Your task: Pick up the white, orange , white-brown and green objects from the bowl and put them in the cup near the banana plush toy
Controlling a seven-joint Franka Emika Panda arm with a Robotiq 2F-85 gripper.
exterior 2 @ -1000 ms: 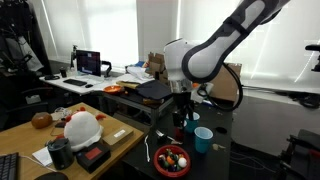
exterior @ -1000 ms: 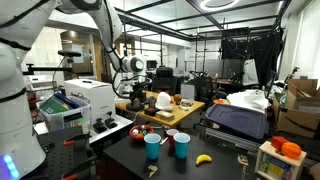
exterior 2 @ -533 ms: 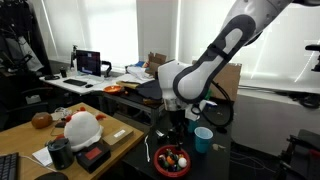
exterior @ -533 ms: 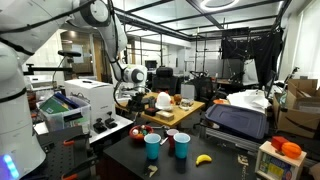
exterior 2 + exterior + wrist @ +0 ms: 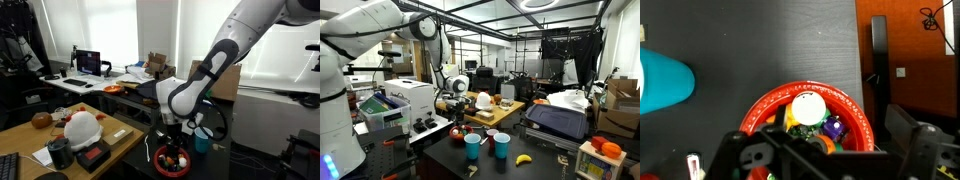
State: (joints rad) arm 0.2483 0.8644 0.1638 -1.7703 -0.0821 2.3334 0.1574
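The bowl (image 5: 765,108) sits on the dark table (image 5: 760,40) straight below the wrist camera. It is heaped with small objects: a white ball (image 5: 808,108) on top, a purple piece (image 5: 835,128) just beside it, an orange piece (image 5: 821,143) lower down and a green-yellow bit (image 5: 790,118) on the ball's other side. The white-brown object lies on the table outside the bowl. The gripper (image 5: 830,162) hangs just above the bowl with its jaws spread wide and nothing between them. That looks like the line-up for a 1st grasp, with the exposed white ball the likely target. A blue cup (image 5: 662,80) shows at the left edge of the wrist view, near the bowl but apart from it. Only an exterior view gives the wider layout. There, 2 blue cups stand in front of the bowl: one close to it, probably the same cup, and a second blue cup (image 5: 501,146) farther along, with a smaller cup (image 5: 491,134) between and behind them. The banana plush toy (image 5: 524,158) lies just beside the second blue cup, so that cup is probably the destination, and every carry must pass the nearer cup. The wrist view and the second exterior view separate the bowl's contents, which are less clear in the first exterior view. The exterior views show the arm bent down over the bowl.
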